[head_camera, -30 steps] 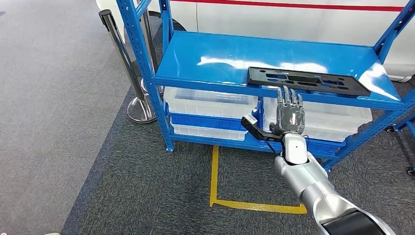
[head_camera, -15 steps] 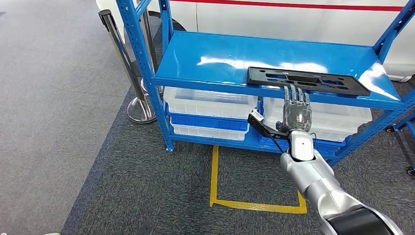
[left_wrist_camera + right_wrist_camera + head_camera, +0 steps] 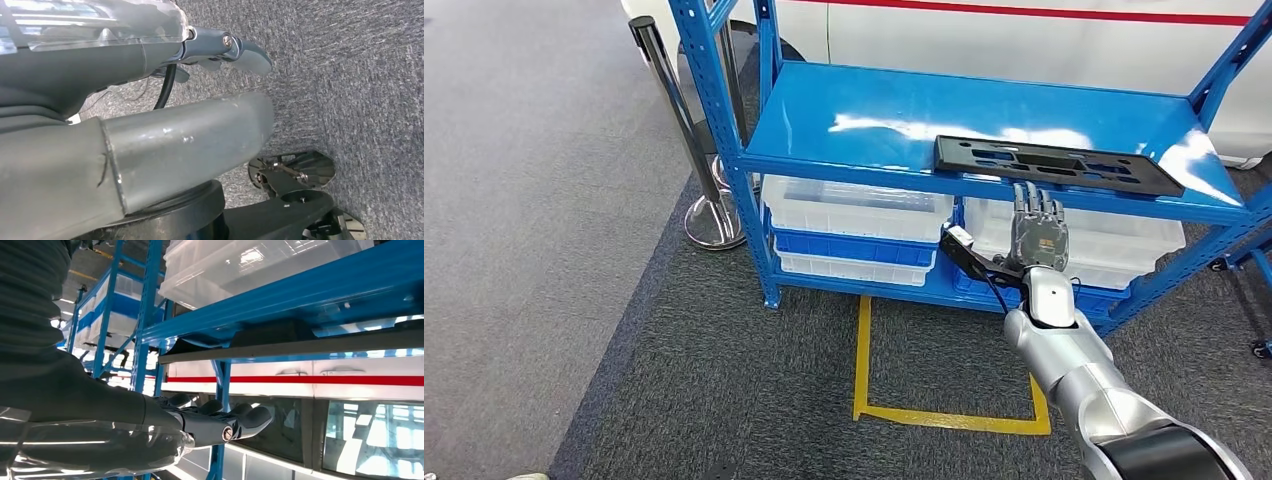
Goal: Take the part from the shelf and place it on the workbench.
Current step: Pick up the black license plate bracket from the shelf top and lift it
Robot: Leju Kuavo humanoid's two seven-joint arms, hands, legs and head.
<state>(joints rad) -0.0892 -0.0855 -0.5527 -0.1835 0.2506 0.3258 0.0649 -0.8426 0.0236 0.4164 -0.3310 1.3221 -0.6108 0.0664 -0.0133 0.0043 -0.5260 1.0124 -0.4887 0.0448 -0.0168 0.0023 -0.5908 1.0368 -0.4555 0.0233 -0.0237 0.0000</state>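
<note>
Grey carpet is running under a blue metal shelf (image 3: pixel 844 120), where the flat black plastic part (image 3: pixel 1056 164) is lying near its front right edge. Right hand (image 3: pixel 1038 238) is hovering just below, fingers straight, holding nothing; can't tell about the left hand (image 3: pixel 150 130).

The shelf (image 3: pixel 864 115) is painted metal, glossy blue, throwing white glare off its top board. On it near the front edge lies the part (image 3: pixel 1054 163), matt black plastic by the look of it. Below that board sit clear plastic bins (image 3: pixel 856 208), smooth and translucent. Left of the shelf stands a polished chrome post (image 3: pixel 686 140). Under the shelf, rough grey carpet (image 3: pixel 554 300). The right hand (image 3: pixel 1039 236) shows dull grey, its arm brushed silver metal.
</note>
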